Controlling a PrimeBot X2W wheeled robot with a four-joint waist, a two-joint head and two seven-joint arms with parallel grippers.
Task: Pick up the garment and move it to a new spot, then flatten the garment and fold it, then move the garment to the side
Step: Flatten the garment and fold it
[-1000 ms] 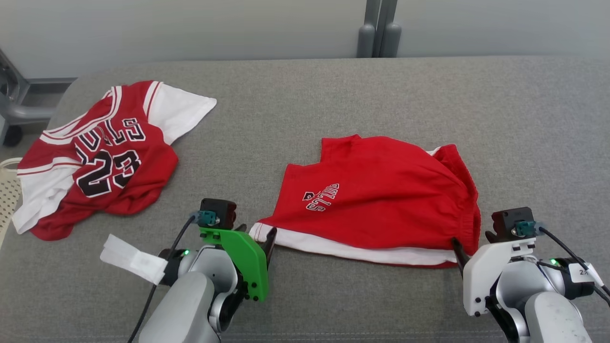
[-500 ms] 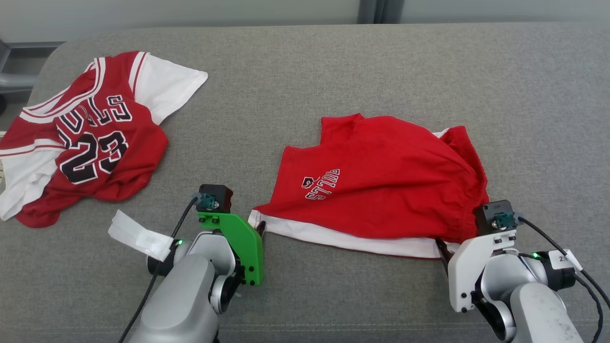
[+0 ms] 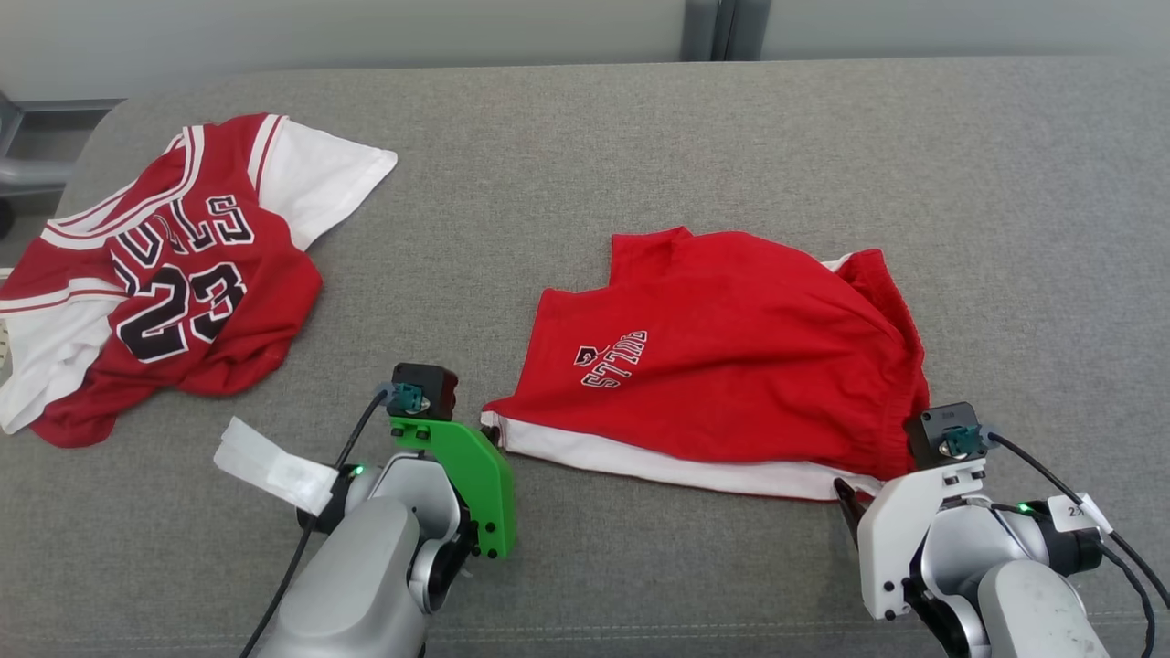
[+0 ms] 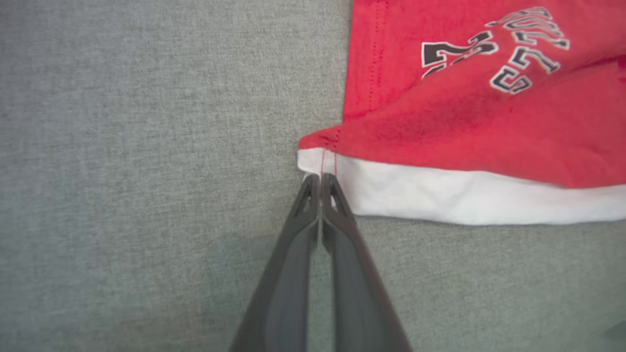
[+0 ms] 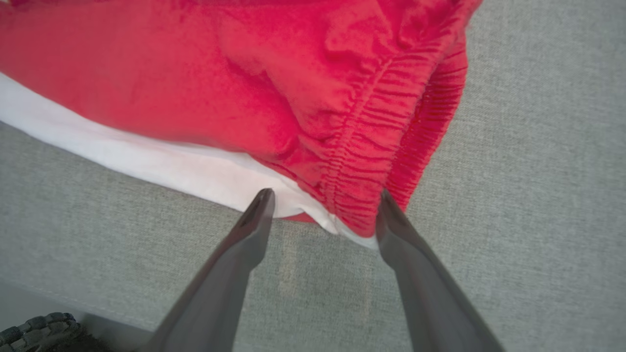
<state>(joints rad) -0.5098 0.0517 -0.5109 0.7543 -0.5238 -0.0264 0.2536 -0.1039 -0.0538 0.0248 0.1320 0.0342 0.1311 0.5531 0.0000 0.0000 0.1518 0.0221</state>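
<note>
Brackets the shorts [image 3: 722,366] along their long axis: left gripper [image 4: 320,178] shut at hem corner [image 4: 313,160] (true pinch unclear), right gripper [image 5: 325,195] wide open astride waistband [image 5: 362,161].

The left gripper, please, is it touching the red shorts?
Touching. Left wrist view: the left gripper, jaws shut, pinches the red shorts at the white hem corner.

Bare grey cushion [image 3: 475,274] between jersey [image 3: 183,274] and shorts [image 3: 731,366], and seemingly beyond both.
</note>
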